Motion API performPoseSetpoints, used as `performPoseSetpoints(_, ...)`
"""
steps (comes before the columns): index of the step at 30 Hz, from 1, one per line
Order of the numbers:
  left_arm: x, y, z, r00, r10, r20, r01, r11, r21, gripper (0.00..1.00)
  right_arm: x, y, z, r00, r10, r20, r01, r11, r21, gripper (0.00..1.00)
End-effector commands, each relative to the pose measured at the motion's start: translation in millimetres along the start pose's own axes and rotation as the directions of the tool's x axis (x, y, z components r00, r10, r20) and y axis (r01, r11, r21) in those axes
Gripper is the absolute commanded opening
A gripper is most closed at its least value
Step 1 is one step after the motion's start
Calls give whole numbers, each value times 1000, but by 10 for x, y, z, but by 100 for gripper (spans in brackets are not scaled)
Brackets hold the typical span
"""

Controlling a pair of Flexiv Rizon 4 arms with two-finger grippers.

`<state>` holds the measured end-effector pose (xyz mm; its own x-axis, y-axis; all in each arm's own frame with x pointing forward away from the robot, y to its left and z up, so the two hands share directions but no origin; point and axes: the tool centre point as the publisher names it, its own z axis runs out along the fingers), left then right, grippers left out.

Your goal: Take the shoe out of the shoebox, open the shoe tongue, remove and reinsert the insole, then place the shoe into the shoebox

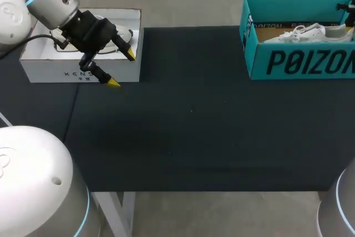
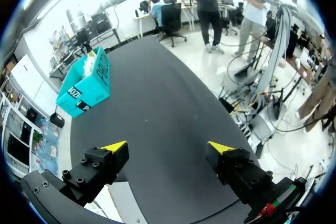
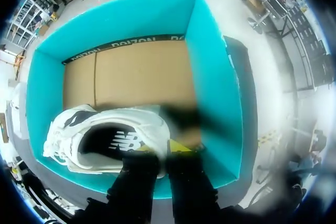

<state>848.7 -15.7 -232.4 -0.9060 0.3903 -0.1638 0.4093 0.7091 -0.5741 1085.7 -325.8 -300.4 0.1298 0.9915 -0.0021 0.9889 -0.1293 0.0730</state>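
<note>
The left gripper (image 1: pixel 121 68) hangs released, its two yellow tips wide apart with nothing between them. Just behind and partly under it stands an open white box (image 1: pixel 55 70); a thin dark outline lies inside, but I cannot tell what it is. In the left wrist view the same gripper (image 2: pixel 168 148) looks out over the black table (image 2: pixel 168 108), bare between the tips, and the teal shoebox (image 2: pixel 86 82) stands well ahead of it, off to one side at the table's far end.

The right gripper (image 3: pixel 164 149) is just over the shoebox (image 3: pixel 215 77), at its near wall. The white shoe (image 3: pixel 68 135) hangs from this gripper and stretches off to one side along that wall, sole down, its dark opening facing up. The gripper is at the shoe's heel end, touching or overlapping the rim of the opening. It is clenched on the shoe. Ahead of the gripper the box's brown cardboard floor (image 3: pixel 136 72) lies bare up to the far wall.

From the head view, the shoe (image 1: pixel 302 33) is held above the floor of the shoebox (image 1: pixel 299 62), well apart from the left gripper, across the table (image 1: pixel 188 126).
</note>
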Motion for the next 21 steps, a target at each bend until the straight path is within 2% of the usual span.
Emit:
performPoseSetpoints(1, 0, 1, -1, 1000, 0, -1, 0, 1000, -2, 100, -18, 148, 212, 1000, 3, -16, -2, 999, 33, 0)
performPoseSetpoints(11, 0, 1, -1, 1000, 0, -1, 0, 1000, -2, 100, -60, 232, 523, 999, 25, -39, -22, 997, 70, 0)
performPoseSetpoints(21, 0, 1, -1, 1000, 0, -1, 0, 1000, -2, 100, 5, 208, 526, 1000, -3, -25, 5, 999, 54, 0)
